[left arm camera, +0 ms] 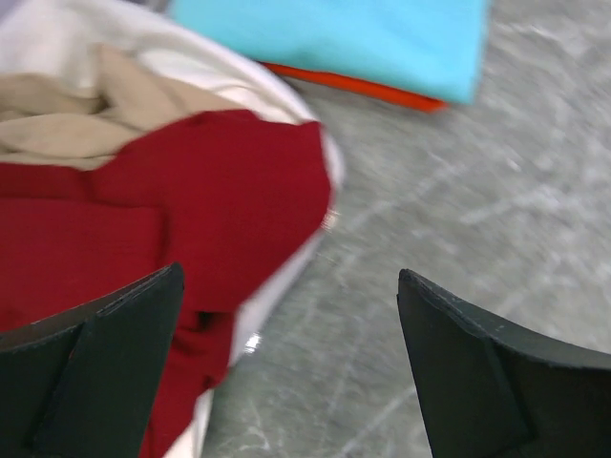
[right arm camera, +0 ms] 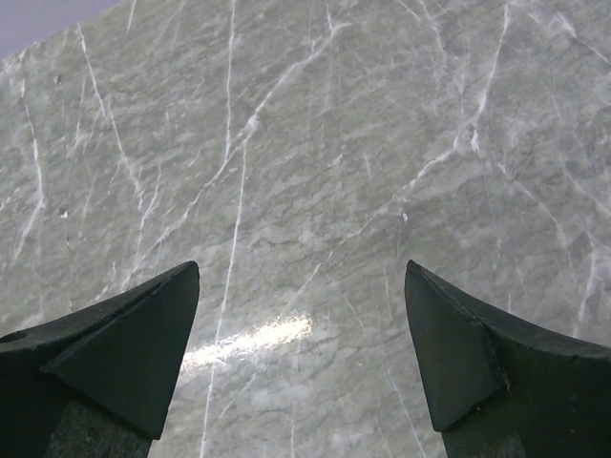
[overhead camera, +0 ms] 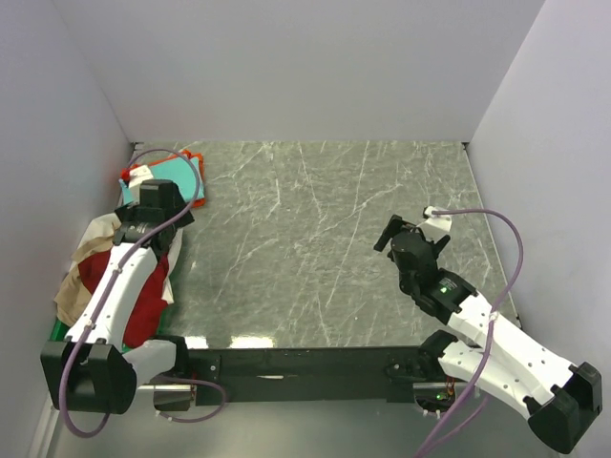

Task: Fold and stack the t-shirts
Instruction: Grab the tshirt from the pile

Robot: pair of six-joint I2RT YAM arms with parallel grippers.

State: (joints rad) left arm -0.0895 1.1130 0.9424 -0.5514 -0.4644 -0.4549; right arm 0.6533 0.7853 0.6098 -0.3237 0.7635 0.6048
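Observation:
A heap of t-shirts lies at the table's left edge, with a dark red one on top and beige and white cloth around it. Beyond the heap, a flat teal shirt lies on an orange one. My left gripper hovers open over the heap's right edge with nothing between its fingers. Open and empty as well, my right gripper hangs over bare marble at the right.
The grey marble tabletop is enclosed by white walls at the left, back and right. A dark green tray edge shows under the heap. Purple cables loop off both arms.

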